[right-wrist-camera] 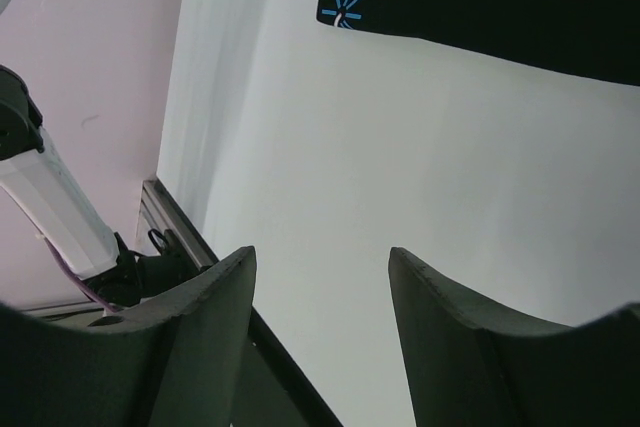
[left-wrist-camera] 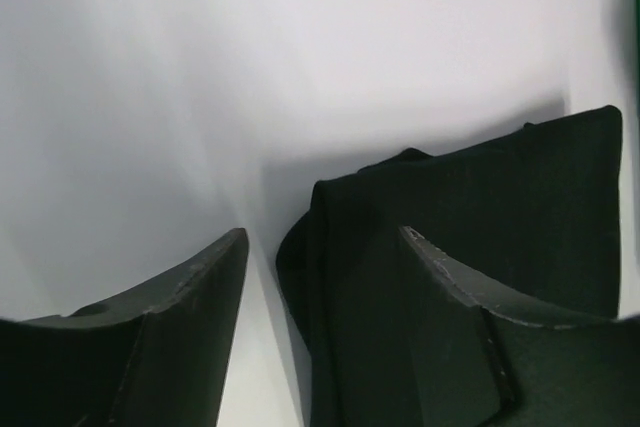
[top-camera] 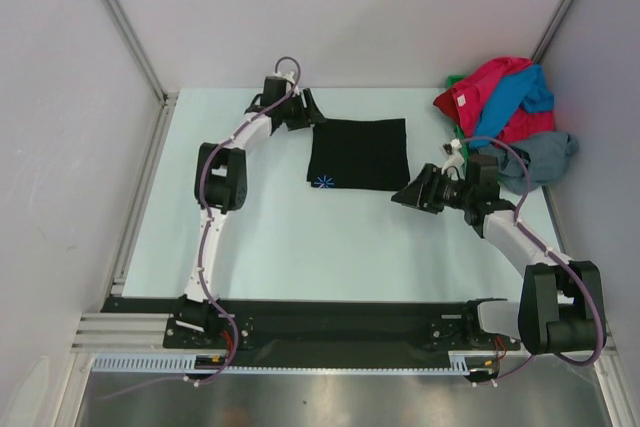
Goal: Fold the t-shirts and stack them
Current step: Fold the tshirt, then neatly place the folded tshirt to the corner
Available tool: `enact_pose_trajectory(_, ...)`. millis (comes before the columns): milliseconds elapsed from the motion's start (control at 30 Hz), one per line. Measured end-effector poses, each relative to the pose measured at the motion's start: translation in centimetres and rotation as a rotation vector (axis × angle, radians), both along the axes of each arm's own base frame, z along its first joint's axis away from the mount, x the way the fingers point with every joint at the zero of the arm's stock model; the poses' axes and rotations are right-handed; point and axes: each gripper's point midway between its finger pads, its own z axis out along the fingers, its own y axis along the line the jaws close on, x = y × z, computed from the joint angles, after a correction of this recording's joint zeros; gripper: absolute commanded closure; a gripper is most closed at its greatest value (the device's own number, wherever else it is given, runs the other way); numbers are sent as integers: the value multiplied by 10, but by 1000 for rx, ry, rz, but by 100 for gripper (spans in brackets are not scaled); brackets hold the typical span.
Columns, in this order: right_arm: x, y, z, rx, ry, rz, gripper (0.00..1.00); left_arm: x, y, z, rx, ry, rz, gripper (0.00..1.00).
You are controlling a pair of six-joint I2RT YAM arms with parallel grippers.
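From above, the black t-shirt (top-camera: 358,154) lies folded square on the bench (top-camera: 280,237), so its fold looks finished. Next, I judge, it must be gripped by its far-left corner. The left gripper (top-camera: 300,112) sits at the black shirt's far-left corner, the right gripper (top-camera: 415,192) just off its near-right one. Left wrist: jaws apart over the folded edge, clamping nothing. Right wrist: jaws apart over bare bench — shirt just ahead

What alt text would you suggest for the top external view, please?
A folded black t-shirt lies flat on the pale table, the open left pincer at its far left corner, the open right pincer off its near right corner. Red-pink, blue and grey t-shirts lie heaped at the far right.
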Motion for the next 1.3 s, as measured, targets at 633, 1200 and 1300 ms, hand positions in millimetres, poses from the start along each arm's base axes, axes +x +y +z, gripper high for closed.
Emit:
enact_pose_trajectory(633, -6, -1, 3, 20, -19, 15, 39, -30, -23, -13, -198, 133, -60, 91)
enact_pose_trajectory(1200, -15, 1, 0, 46, -8, 34, 40, -97, 74, -16, -176, 307, 42, 100)
enact_pose_trajectory(1300, -18, 2, 0, 53, -3, 37, 40, -110, 119, -15, -114, 337, 113, 100)
